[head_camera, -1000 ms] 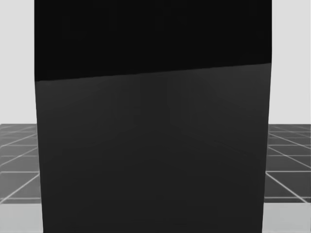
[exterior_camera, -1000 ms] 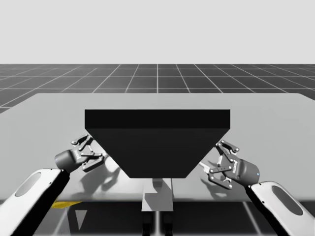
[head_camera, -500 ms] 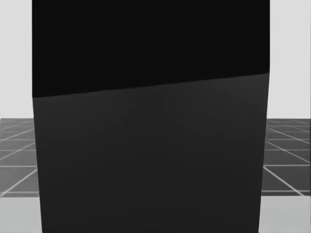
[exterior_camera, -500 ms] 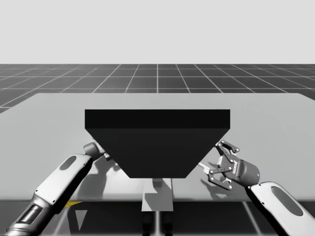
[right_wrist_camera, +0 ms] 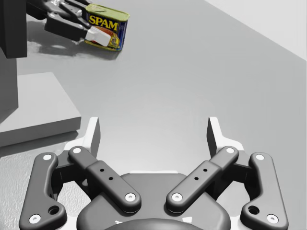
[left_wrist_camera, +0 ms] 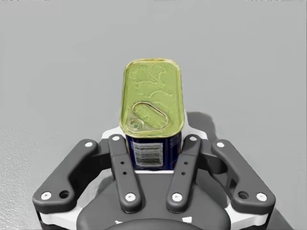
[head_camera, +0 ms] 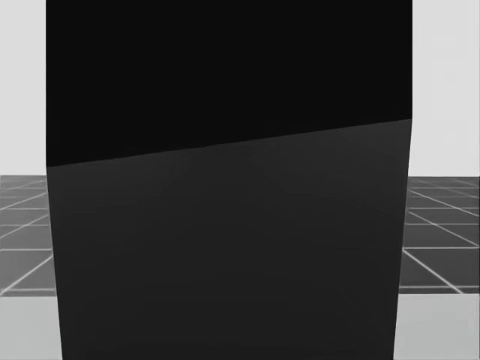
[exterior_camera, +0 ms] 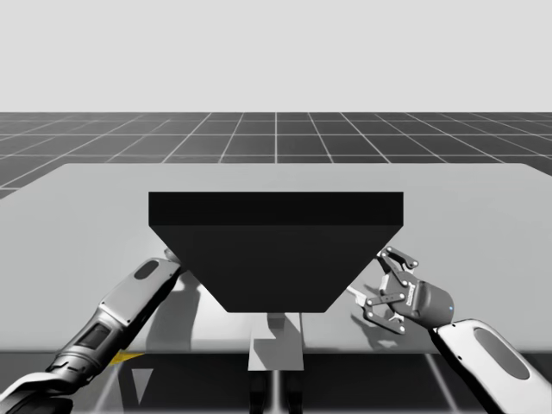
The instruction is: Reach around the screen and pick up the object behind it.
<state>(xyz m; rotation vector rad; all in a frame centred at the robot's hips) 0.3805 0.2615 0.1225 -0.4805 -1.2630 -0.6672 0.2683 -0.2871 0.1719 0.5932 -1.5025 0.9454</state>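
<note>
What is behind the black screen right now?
A blue rectangular can with a gold lid stands on the table, gripped between my left hand's fingers. Its lower sides are covered by those fingers; the screen hides that hand from the high view.

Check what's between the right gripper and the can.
Just bare table from right gripper to can, per the right wrist view.
</note>
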